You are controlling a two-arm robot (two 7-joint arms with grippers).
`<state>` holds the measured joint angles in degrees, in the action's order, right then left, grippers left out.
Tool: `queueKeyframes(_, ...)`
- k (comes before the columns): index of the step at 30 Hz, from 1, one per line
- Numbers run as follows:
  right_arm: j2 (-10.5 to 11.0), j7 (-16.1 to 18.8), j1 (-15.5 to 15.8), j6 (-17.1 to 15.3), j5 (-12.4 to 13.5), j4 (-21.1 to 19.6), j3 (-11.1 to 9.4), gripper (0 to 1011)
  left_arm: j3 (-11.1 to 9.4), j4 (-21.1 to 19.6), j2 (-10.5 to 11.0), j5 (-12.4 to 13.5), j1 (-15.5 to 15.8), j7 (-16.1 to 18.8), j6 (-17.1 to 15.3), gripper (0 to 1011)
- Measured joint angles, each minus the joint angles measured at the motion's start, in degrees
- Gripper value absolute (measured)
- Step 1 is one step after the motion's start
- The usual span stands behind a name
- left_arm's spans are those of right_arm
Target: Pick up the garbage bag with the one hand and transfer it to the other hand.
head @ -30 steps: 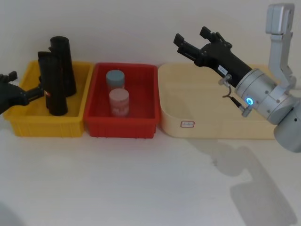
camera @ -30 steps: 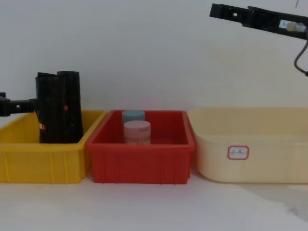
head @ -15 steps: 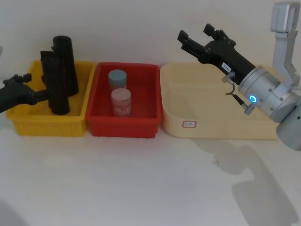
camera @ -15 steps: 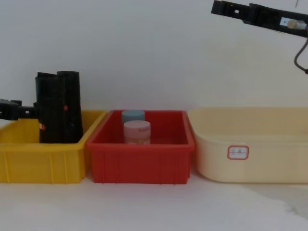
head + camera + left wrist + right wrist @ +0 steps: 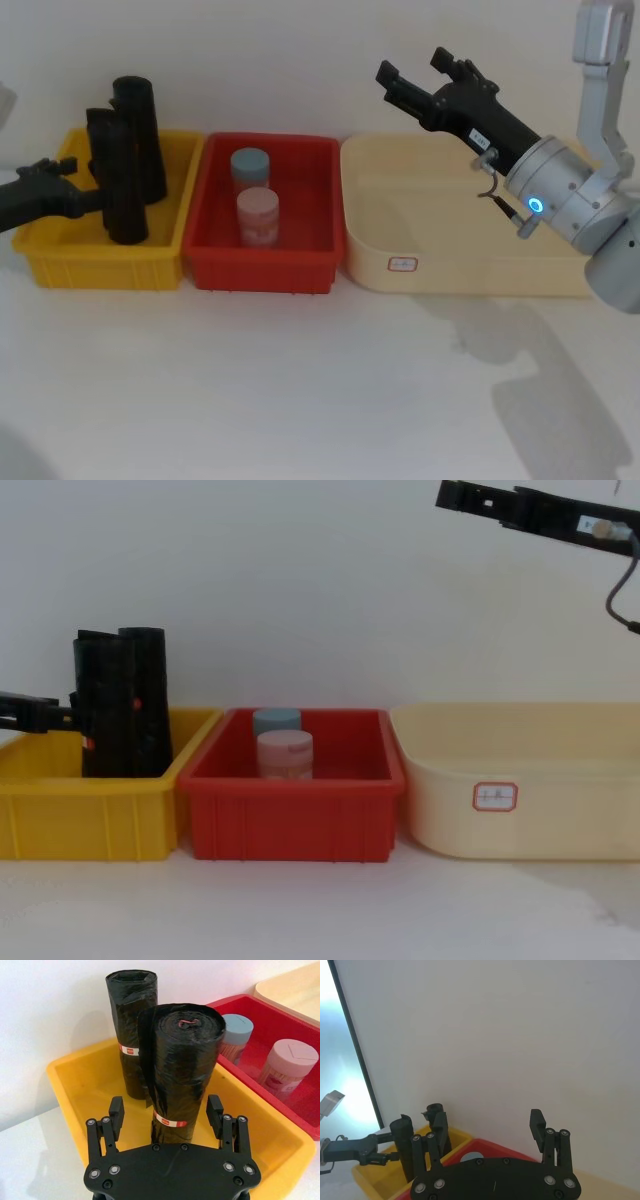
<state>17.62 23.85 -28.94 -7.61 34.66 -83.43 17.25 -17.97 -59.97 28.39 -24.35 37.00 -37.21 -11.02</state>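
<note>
The garbage bag (image 5: 182, 1060) is a black glossy roll with a loose outer sheet, standing upright in the yellow bin (image 5: 60, 262). In the head view it is the nearer roll (image 5: 122, 200); in the chest view it is the left one (image 5: 100, 700). My left gripper (image 5: 165, 1107) is open, one finger on each side of the roll's lower part, with small gaps showing. It reaches in from the left (image 5: 88, 190) (image 5: 65, 718). My right gripper (image 5: 412, 65) is open and empty, held high over the cream tub (image 5: 445, 495) (image 5: 487, 1120).
A second black roll (image 5: 140, 110) stands just behind the first in the yellow bin. The red bin (image 5: 260, 270) in the middle holds two capped jars (image 5: 258, 215). An empty cream tub (image 5: 400, 210) sits on the right. A white wall is close behind.
My left gripper has moved right and slightly down, so its open fingers now straddle the nearer roll. The right gripper has barely shifted. Both rolls stand as before.
</note>
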Motion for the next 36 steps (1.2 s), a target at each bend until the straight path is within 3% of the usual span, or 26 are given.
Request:
queueKeyframes(14,0.58,-0.23,-0.44,0.17,0.68,0.43,0.36,1001,-2.74,7.13,-1.83,0.49,5.10,-3.13,1.61,1001)
queueKeyframes(36,1.92,-2.12,2.27,0.97,2.40,-1.81,-0.54,1001,-4.23,9.90,-2.80,0.33,7.22,-4.87,2.68,1002)
